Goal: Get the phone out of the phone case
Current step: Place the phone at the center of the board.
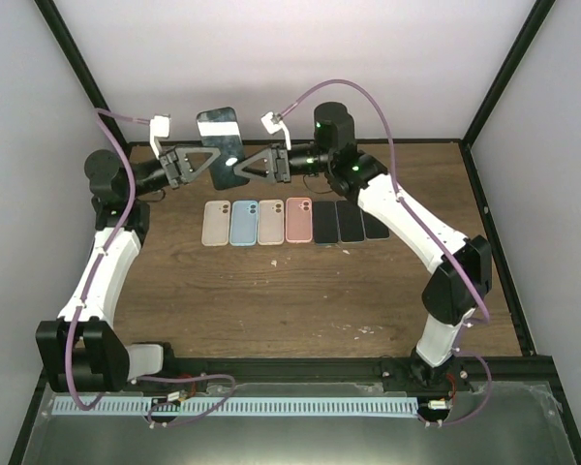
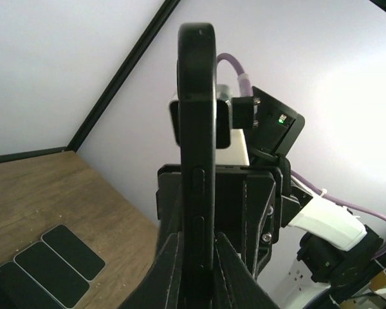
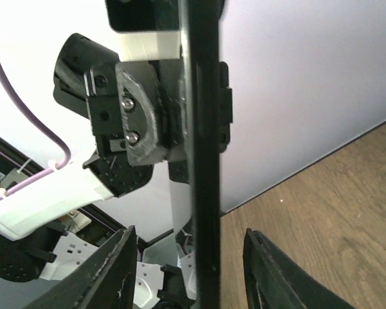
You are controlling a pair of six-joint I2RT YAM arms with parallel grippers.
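progress: early | left fingers (image 2: 170, 267) clamp cased phone (image 1: 220, 145) upright (above desk (image 1: 271, 291)) | right fingers (image 3: 116, 270) straddle it, ungripped | case seemingly still on

Pale wall (image 1: 416, 48) behind left gripper (image 1: 216, 158) and right gripper (image 1: 240, 167). Brown wood-grain table (image 1: 271, 300) below both. Black frame post (image 1: 71, 53) outward of left gripper, second post (image 1: 504, 70) outward of right gripper. Light soft, even, brightest on wall.

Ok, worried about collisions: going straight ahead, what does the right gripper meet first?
The cased phone, edge-on between the open fingers of the right gripper; the left gripper holding it sits behind, depth unclear.
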